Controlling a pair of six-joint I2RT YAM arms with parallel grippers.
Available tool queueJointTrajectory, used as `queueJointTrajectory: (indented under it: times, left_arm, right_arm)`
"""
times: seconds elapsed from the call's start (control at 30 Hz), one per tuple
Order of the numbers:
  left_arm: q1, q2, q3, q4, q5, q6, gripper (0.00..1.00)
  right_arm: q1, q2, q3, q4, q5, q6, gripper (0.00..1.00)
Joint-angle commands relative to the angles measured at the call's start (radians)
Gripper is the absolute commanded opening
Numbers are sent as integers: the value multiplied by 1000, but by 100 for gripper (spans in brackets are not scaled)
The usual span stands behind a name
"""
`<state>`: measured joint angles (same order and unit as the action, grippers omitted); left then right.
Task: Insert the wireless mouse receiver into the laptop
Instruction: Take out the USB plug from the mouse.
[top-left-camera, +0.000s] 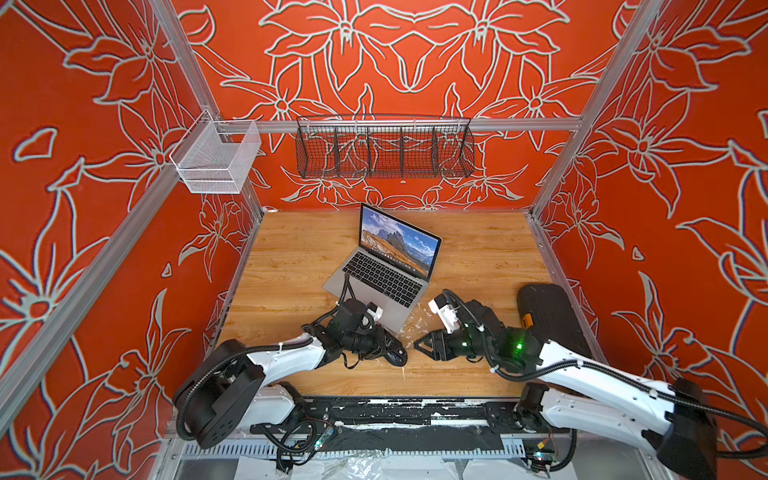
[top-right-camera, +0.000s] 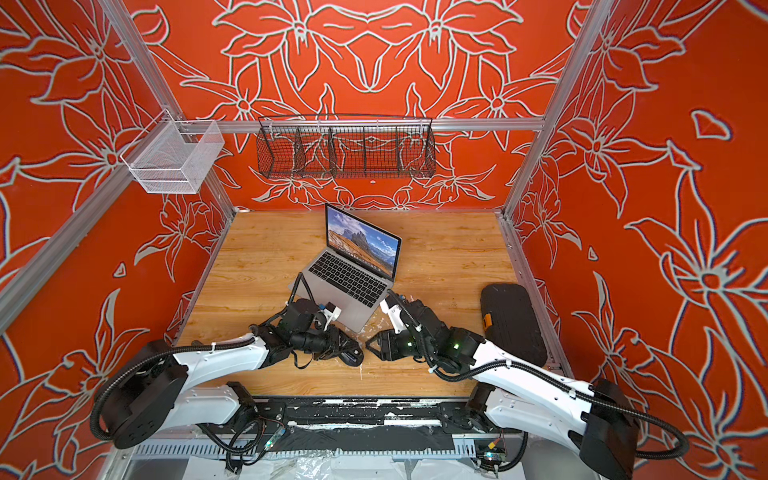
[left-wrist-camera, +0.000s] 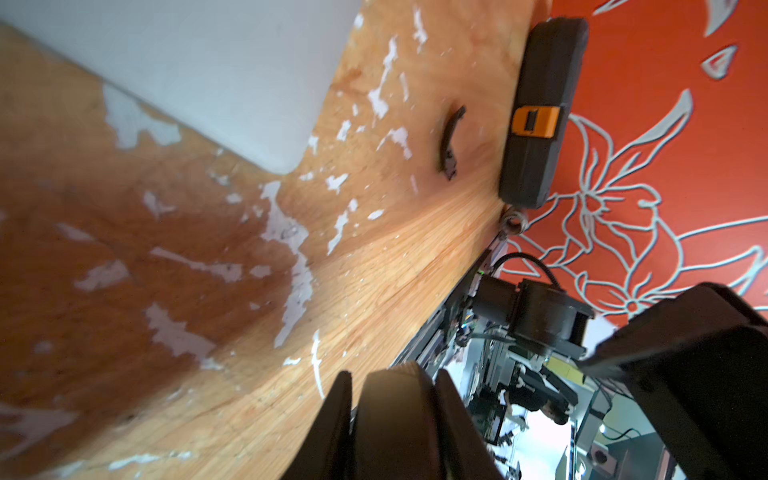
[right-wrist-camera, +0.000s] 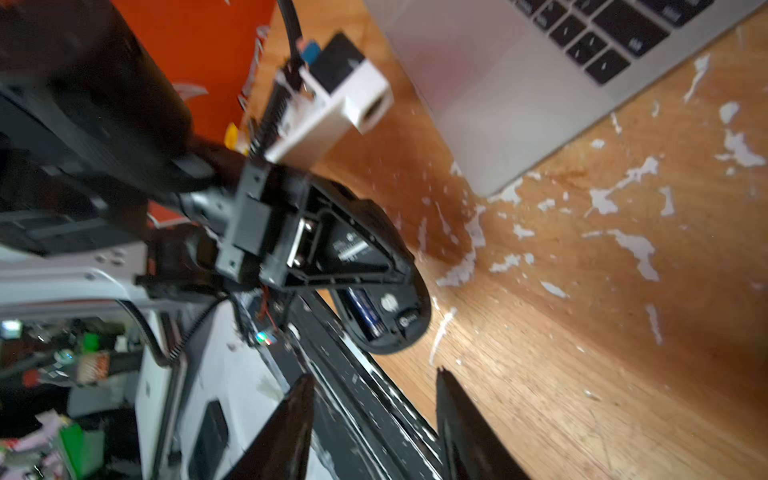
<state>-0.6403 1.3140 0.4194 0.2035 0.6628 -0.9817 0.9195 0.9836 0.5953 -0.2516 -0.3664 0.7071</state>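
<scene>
The laptop (top-left-camera: 386, 266) (top-right-camera: 353, 270) stands open in the middle of the wooden table, turned at an angle; its front corner shows in the left wrist view (left-wrist-camera: 208, 62) and the right wrist view (right-wrist-camera: 498, 83). My left gripper (top-left-camera: 395, 353) (left-wrist-camera: 390, 374) is shut on the black mouse (right-wrist-camera: 382, 291), near the laptop's front corner. The mouse's underside is uncovered, with a battery (right-wrist-camera: 365, 309) showing. My right gripper (top-left-camera: 417, 345) (right-wrist-camera: 374, 374) faces it, open and empty, a short gap away. I cannot make out the wireless mouse receiver.
A curved black mouse cover (left-wrist-camera: 449, 141) lies on the table beside a black case with an orange latch (top-left-camera: 548, 320) (left-wrist-camera: 540, 112) at the right edge. A black wire basket (top-left-camera: 384, 147) and a white mesh basket (top-left-camera: 216, 160) hang on the frame. The tabletop has flaked white patches.
</scene>
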Motion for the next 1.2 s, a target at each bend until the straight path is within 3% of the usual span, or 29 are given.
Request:
queueJointTrajectory:
  times: [0.0,0.33,0.6,1.17]
  left_arm:
    - [7,46,14,-82,46,58,0]
    - [6,143,25,-122,35,111,0]
    - [7,163,19,-113,35,115,0]
    - [8,189,9,-85,37,97,0]
  right_arm:
    - [-2,57,12,-58,-105,-167,53]
    - [1,255,-47,211,-147,-157,55]
    - [5,396,-96,391,-189,-114,47]
    - [22,452,-104,440,-212,-102,36]
